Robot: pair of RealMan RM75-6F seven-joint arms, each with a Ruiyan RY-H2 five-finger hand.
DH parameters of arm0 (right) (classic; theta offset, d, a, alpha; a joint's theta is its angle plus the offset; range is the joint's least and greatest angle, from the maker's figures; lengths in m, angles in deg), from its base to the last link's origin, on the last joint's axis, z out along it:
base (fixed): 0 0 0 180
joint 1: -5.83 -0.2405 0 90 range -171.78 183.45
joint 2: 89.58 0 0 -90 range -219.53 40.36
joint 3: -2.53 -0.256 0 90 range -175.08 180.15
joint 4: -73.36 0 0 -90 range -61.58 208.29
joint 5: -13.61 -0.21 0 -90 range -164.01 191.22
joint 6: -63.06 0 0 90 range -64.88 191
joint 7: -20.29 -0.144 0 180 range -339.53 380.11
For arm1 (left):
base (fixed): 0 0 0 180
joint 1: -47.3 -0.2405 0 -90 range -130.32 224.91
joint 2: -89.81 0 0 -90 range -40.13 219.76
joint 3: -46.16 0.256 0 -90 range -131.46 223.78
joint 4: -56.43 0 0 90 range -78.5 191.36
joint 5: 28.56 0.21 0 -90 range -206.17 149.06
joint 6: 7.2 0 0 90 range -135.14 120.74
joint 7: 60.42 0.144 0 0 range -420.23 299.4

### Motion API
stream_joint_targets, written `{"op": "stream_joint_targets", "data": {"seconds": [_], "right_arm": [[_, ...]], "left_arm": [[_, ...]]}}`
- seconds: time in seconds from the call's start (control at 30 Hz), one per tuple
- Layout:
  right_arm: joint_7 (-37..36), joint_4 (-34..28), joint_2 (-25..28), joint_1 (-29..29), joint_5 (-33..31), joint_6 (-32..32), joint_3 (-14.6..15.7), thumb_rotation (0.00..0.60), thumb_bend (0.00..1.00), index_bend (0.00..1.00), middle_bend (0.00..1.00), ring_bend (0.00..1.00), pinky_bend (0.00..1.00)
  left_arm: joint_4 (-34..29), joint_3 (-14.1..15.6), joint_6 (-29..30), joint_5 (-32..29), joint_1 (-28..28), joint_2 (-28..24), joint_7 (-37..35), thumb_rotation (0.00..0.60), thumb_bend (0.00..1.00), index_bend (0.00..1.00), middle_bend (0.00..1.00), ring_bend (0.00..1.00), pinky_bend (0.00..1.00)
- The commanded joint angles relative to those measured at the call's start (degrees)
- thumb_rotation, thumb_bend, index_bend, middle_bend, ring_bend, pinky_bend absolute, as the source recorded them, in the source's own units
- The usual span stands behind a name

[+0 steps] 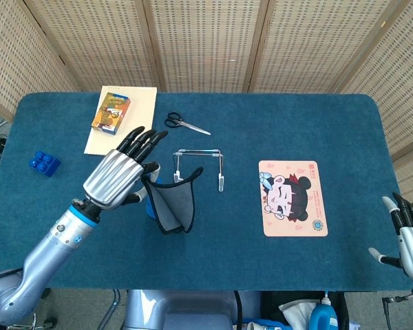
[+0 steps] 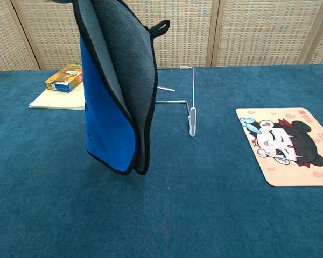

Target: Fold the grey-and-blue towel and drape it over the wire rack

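My left hand point(image 1: 120, 177) holds the folded grey-and-blue towel point(image 1: 173, 203) by its top, so it hangs clear of the table. In the chest view the towel point(image 2: 118, 97) dangles in front of the left half of the wire rack point(image 2: 189, 102), grey side facing right, blue side left. From the head view the towel hangs just left of and nearer than the wire rack point(image 1: 199, 167). My right hand point(image 1: 407, 234) hovers above the table's front right edge with fingers spread, holding nothing.
Scissors point(image 1: 186, 124) lie behind the rack. A cartoon mat point(image 1: 292, 198) lies to the right. A small box point(image 1: 111, 112) sits on a cream paper pad point(image 1: 100, 137) at the back left, and a blue toy brick point(image 1: 44, 163) lies near the left edge.
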Motion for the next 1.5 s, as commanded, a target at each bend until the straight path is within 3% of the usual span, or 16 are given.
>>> {"op": "stream_joint_targets", "data": {"seconds": [0.03, 0.27, 0.53, 0.57, 0.6, 0.7, 1.03, 1.3, 1.5], "right_arm": [[-0.2, 0.1, 0.1, 0.0, -0.3, 0.1, -0.1, 0.6, 0.0, 0.0, 0.0, 0.0, 0.0], [-1.0, 0.6, 0.2, -0.2, -1.2, 0.6, -0.5, 0.6, 0.0, 0.0, 0.0, 0.0, 0.0], [-1.4, 1.3, 0.1, -0.5, -2.8, 1.7, -1.0, 0.6, 0.0, 0.0, 0.0, 0.0, 0.0], [-1.4, 1.4, 0.1, -0.6, -3.1, 1.9, -1.1, 0.6, 0.0, 0.0, 0.0, 0.0, 0.0], [-1.2, 1.7, -0.1, -0.8, -3.7, 2.5, -1.2, 0.6, 0.0, 0.0, 0.0, 0.0, 0.0], [-0.8, 2.1, -0.4, -1.2, -4.5, 3.2, -1.4, 0.6, 0.0, 0.0, 0.0, 0.0, 0.0], [-0.5, 3.7, -1.1, -1.9, -7.6, 5.0, -2.5, 0.6, 0.0, 0.0, 0.0, 0.0, 0.0], [0.2, 4.6, -1.5, -2.4, -9.9, 6.2, -3.2, 0.6, 0.0, 0.0, 0.0, 0.0, 0.0], [1.3, 5.3, -2.1, -2.7, -11.3, 6.9, -3.5, 0.6, 0.0, 0.0, 0.0, 0.0, 0.0]], "left_arm": [[-0.6, -2.2, 0.0, -6.2, 3.6, 3.2, 3.0, 0.6, 0.46, 0.96, 0.0, 0.0, 0.0], [-0.3, -6.0, 2.3, -16.3, 8.9, 6.0, 7.5, 0.6, 0.46, 0.96, 0.0, 0.0, 0.0], [-0.9, -15.0, 3.1, -27.6, 13.8, 2.2, 4.7, 0.6, 0.46, 0.96, 0.0, 0.0, 0.0], [-0.4, -16.2, 3.3, -28.8, 14.5, 1.5, 4.8, 0.6, 0.46, 0.96, 0.0, 0.0, 0.0], [2.8, -19.2, 4.3, -30.7, 16.4, 0.8, 4.7, 0.6, 0.46, 0.96, 0.0, 0.0, 0.0], [8.3, -21.1, 3.4, -36.2, 20.3, 1.4, 4.7, 0.6, 0.45, 0.96, 0.0, 0.0, 0.0], [26.2, -20.8, 0.0, -41.9, 27.9, 8.3, 2.0, 0.6, 0.45, 0.96, 0.0, 0.0, 0.0], [39.6, -18.3, -4.4, -42.2, 32.0, 16.7, -1.9, 0.6, 0.45, 0.96, 0.0, 0.0, 0.0], [51.2, -14.9, -9.7, -41.3, 33.9, 25.7, -6.1, 0.6, 0.45, 0.96, 0.0, 0.0, 0.0]]}}
